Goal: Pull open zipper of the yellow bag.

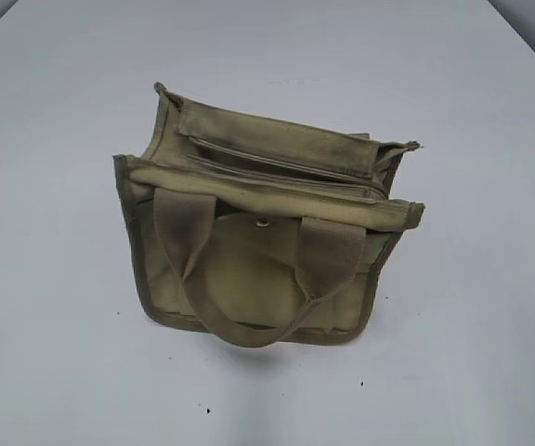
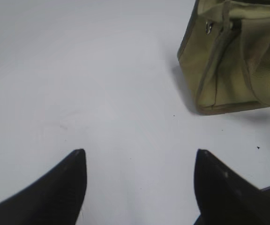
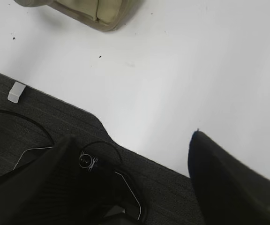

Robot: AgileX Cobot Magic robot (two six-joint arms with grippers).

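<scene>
The yellow bag [image 1: 249,269] stands upright in the middle of the white table [image 1: 54,372], with its two webbing handles drooping over the front. Its zipper [image 1: 277,165] runs along the top and looks closed; I cannot make out the pull tab there. Neither gripper shows in the exterior view. My left gripper [image 2: 139,154] is open over bare table, with the bag [image 2: 228,65] well ahead to the right and a small shiny metal piece [image 2: 209,27] near its top corner. My right gripper [image 3: 134,136] is open above the table's edge, and only a corner of the bag [image 3: 95,11] shows far ahead.
A round snap button [image 1: 263,221] sits on the bag's front pocket. In the right wrist view the table's edge [image 3: 102,124] runs diagonally, with dark flooring, cables [image 3: 125,187] and a small white tag [image 3: 16,92] below it.
</scene>
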